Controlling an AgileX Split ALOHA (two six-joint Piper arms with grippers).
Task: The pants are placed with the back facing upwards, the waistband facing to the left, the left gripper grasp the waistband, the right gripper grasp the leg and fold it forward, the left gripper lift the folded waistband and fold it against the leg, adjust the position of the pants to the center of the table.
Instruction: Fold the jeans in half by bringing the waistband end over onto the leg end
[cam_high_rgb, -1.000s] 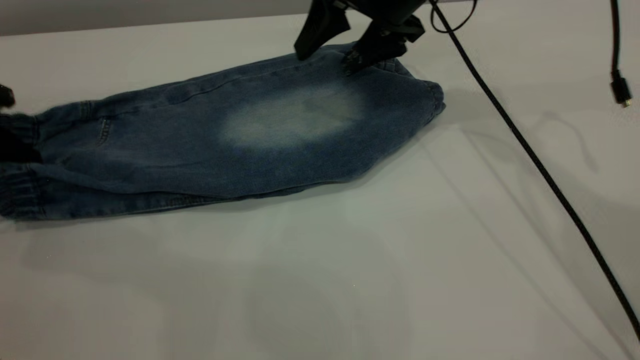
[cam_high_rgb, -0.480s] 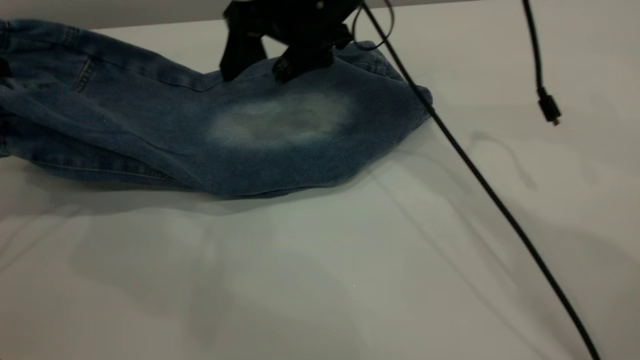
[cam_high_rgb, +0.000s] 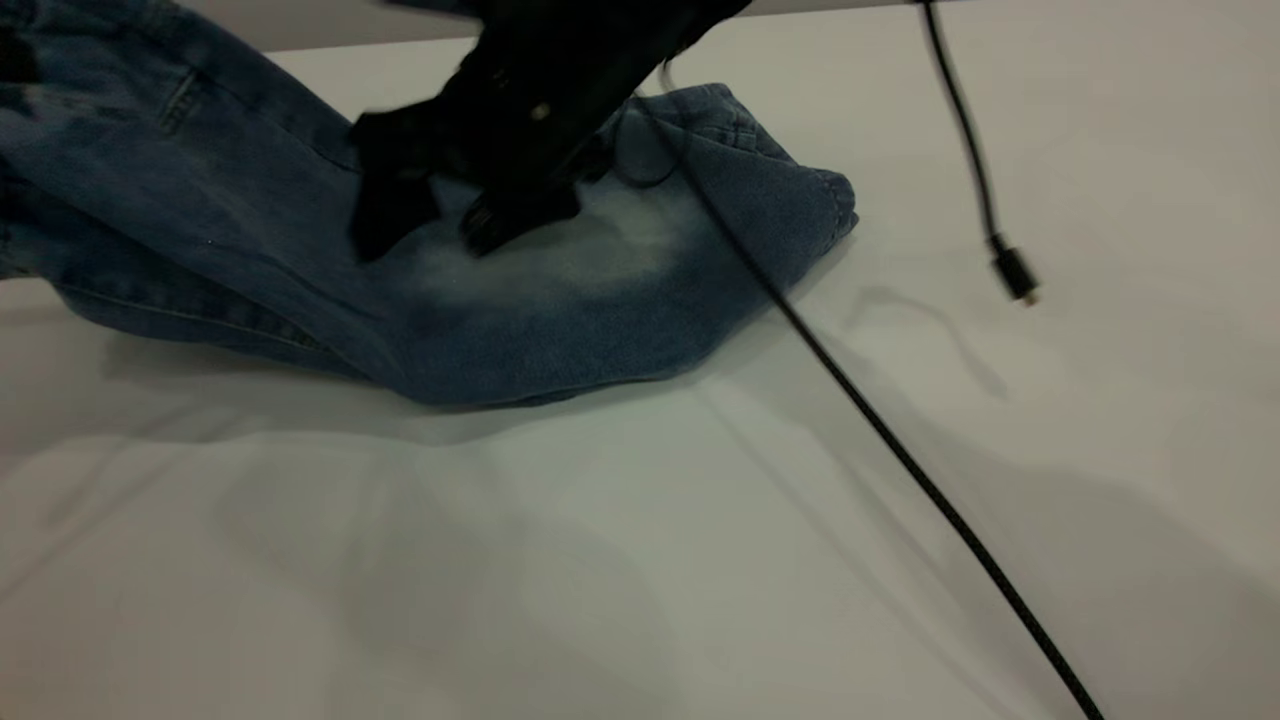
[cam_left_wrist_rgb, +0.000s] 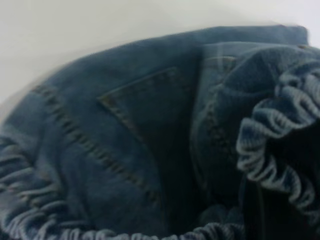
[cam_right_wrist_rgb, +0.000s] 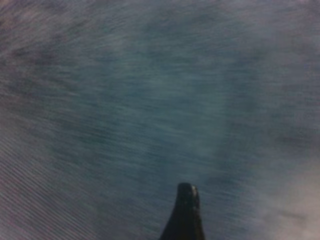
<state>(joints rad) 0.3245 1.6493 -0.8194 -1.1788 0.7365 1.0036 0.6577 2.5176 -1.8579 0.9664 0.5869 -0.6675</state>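
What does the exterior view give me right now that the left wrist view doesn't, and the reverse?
Only the exterior view shows the right gripper with its fingers spread over the faded patch of the jeans, a black cable crossing the denim, and a dangling plug. Only the left wrist view shows the gathered elastic waistband bunched up close and a back pocket's stitching. Both show the jeans' blue denim and pale table around it.

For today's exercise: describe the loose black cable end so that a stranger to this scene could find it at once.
Start at the blue pants heaped on the white table. To their right a thin cable hangs from above, ending in a small black plug. Unlike the thicker braided cable crossing the table, this one stops short.
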